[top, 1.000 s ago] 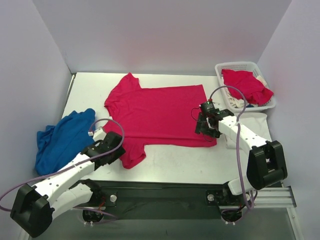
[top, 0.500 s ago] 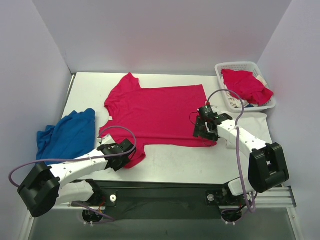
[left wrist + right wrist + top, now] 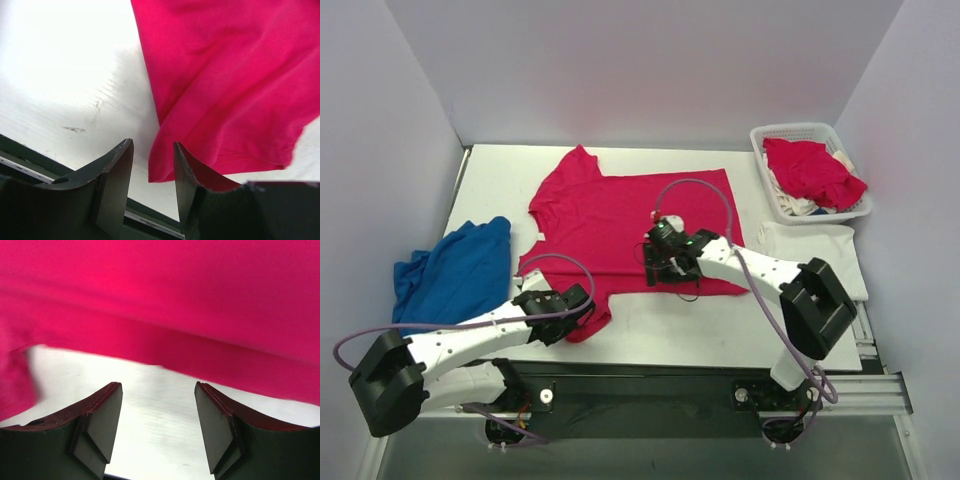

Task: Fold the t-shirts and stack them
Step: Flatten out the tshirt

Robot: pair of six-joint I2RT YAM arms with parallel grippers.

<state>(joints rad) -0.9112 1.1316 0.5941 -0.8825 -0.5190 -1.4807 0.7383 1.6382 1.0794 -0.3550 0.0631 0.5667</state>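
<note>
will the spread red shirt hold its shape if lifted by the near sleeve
Probably not: the red t-shirt lies flat with soft folds, so it would likely drape from the pinched point. Its sleeve lies loosely rumpled by the open left hand, suggesting thin, light cloth.

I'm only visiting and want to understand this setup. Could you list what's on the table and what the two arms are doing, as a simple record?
Spread shirt: pinkish-red t-shirt, laid flat mid-table
White shirt: white t-shirt, lying flat at the right, near the basket
Basket: white lattice basket, far right corner, holding a crumpled pinkish-red shirt
Blue cloth: crumpled at the left
Left arm: jaws open, at the edge of the spread shirt's near sleeve
Right arm: jaws open, low over the table at the spread shirt's near hem
</note>
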